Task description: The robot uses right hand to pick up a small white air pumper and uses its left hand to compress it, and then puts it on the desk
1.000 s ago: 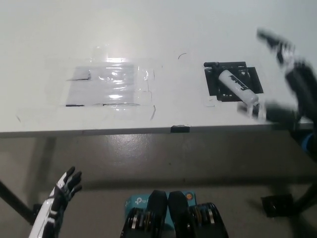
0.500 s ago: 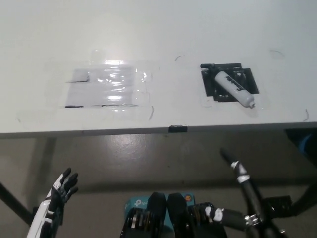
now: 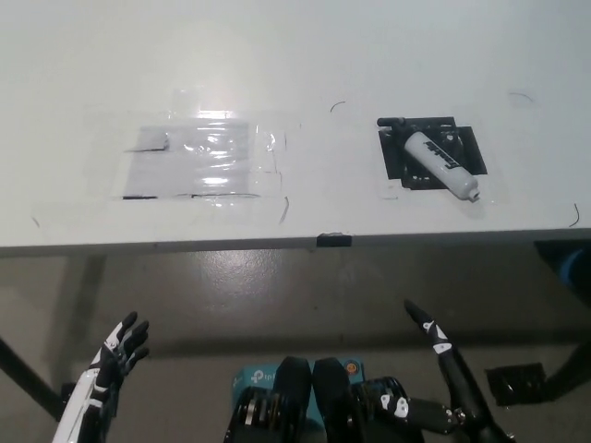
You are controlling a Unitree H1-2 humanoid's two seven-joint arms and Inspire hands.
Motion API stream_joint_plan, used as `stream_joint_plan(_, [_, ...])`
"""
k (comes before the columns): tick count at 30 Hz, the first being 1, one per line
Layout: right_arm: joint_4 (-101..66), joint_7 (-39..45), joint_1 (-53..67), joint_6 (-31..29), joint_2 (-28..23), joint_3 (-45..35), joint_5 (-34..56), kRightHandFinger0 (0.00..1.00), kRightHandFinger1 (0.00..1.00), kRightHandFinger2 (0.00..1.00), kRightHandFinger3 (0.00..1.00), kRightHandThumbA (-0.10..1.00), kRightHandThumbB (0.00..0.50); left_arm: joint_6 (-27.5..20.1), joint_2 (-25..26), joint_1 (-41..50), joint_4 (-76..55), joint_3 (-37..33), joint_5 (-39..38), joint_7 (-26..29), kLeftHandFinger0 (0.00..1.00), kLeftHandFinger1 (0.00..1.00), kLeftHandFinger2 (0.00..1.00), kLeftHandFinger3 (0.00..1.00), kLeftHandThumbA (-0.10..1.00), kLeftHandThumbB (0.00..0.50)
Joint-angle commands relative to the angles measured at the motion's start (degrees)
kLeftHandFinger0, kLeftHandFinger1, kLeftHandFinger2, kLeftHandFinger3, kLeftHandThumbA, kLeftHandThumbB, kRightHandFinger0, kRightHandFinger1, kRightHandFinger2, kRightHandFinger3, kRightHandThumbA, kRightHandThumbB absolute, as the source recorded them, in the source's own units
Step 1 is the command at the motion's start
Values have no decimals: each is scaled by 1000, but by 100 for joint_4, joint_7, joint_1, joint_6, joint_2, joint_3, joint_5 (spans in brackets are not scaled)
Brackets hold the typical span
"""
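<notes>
Both robot hands are low off the desk [image 3: 277,55] edge, left robot hand [image 3: 118,355] empty with fingers spread, right robot hand [image 3: 434,341] empty, so reaching the white air pumper [image 3: 443,164] lying on its black mat [image 3: 395,157] could roll it away.

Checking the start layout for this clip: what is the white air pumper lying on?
The white air pumper lies slanted on a black plate on the desk, its lower end past the plate's edge. The plate's surface beneath it is hidden.
</notes>
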Motion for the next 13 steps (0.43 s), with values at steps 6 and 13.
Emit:
stream_joint_plan(6, [61, -68, -122, -390, 64, 105, 352, 1000, 1000, 1000, 1000, 1000, 335, -279, 109, -84, 248, 47, 112, -38, 1000, 1000, 1000, 1000, 1000, 167])
stream_joint_plan(13, [64, -180, -192, -424, -19, 248, 397, 1000, 1000, 1000, 1000, 1000, 340, -360, 13, -41, 372, -53, 131, -64, 1000, 1000, 1000, 1000, 1000, 158])
